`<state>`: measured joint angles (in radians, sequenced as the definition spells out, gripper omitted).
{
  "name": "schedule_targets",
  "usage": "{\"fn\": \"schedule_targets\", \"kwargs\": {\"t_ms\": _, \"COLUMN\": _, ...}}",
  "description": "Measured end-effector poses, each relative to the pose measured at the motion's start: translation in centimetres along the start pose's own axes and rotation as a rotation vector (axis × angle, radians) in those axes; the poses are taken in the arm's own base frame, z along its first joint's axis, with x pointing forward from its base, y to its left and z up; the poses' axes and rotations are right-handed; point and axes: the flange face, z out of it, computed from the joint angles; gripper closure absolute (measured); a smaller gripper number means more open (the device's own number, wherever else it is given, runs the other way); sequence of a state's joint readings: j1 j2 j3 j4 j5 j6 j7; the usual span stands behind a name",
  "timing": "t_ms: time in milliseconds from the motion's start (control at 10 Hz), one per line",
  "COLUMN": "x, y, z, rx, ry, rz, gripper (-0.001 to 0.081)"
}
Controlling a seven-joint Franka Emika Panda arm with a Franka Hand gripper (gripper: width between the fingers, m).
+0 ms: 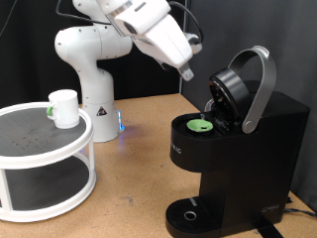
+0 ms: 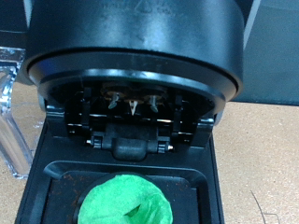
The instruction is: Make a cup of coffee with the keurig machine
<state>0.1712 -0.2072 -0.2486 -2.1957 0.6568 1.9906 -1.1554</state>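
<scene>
The claw [image 1: 187, 71] hangs just above the coffee machine [image 1: 238, 149], beside its raised lid [image 1: 233, 89]; green pod [image 1: 202, 126] seated below; claw's fingers unreadable; cup [image 1: 64, 108] far off.

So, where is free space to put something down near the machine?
Bare table between the rack and the machine. Its drip base is free too. Crowded: the pod under the lid, tool close above.

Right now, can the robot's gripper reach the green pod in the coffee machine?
Probably yes. The keurig machine has its lid up, the green pod sits uncovered in the holder, and the gripper hangs just above with nothing between.
</scene>
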Motion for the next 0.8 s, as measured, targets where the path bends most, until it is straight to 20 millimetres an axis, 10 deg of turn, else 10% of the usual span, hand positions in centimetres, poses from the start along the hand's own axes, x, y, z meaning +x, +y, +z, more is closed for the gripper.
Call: {"fn": "schedule_targets", "kwargs": {"t_ms": 800, "x": -0.8, "y": -0.3, "z": -2.9, "rx": 0.029, "ry": 0.04, "rz": -0.012, "gripper": 0.0003}}
